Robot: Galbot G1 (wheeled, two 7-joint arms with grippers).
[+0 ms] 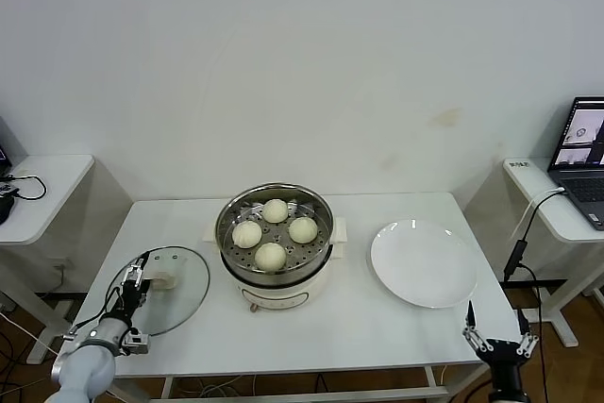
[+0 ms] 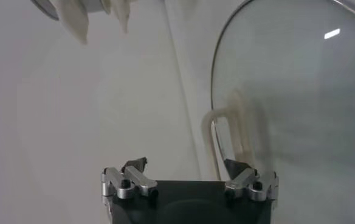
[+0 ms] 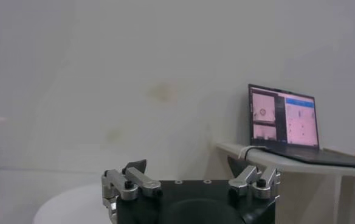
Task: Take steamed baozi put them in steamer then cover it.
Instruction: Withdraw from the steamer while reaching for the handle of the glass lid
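Holding 4 baozi (image 1: pixel 271 255), steamer (image 1: pixel 276 276) uncovered; both grippers (image 1: pixel 135 280) (image 1: pixel 494 339) spread.

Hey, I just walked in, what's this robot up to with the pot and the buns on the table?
It is loading a steamer. All four baozi already sit on the perforated tray inside the steel pot, and the white plate beside it is bare. The pot is not yet covered: the glass lid lies flat on the table on the robot's left. The left gripper is open right at the lid's cream handle, holding nothing. The right gripper waits open and empty at the table's near right corner.
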